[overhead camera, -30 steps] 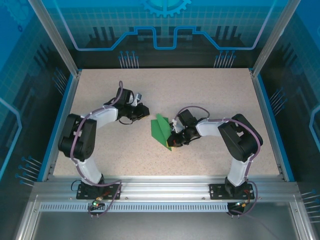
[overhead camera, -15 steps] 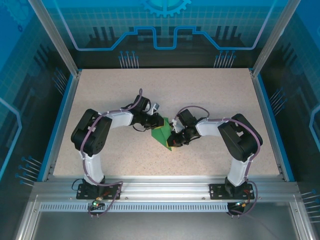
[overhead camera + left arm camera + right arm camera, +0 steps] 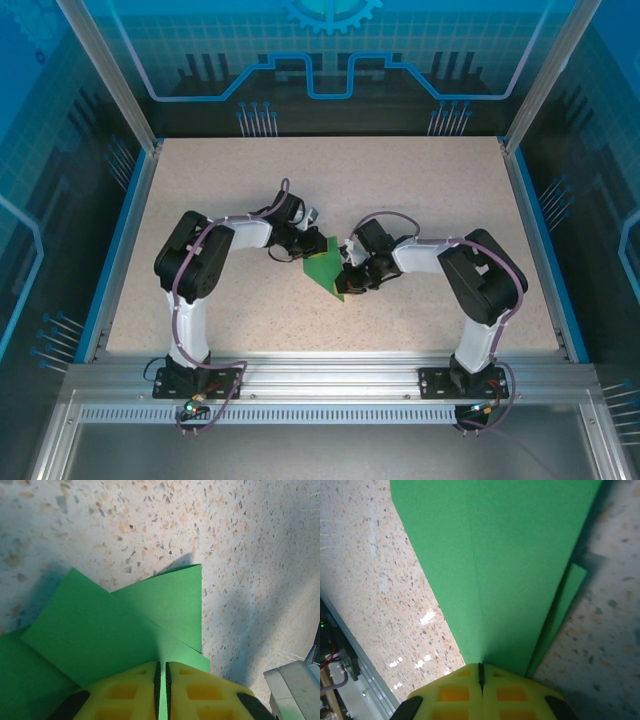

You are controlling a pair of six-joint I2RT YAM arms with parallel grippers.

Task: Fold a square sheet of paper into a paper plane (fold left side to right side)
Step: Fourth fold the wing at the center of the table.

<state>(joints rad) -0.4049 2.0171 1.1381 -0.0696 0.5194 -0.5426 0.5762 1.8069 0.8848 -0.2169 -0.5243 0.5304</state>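
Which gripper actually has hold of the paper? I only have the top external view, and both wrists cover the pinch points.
Observer: In the left wrist view, the left gripper is shut on the green paper. A sliver of green shows between its yellow fingers.
Operator: And the right one?
Observer: In the right wrist view, the right gripper is shut on it too, right where a crease runs into the seam between its fingers.
Operator: Is it one layer?
Observer: No. The left wrist view shows an upper flap overlapping a lower layer ahead of the fingers, above the speckled table.
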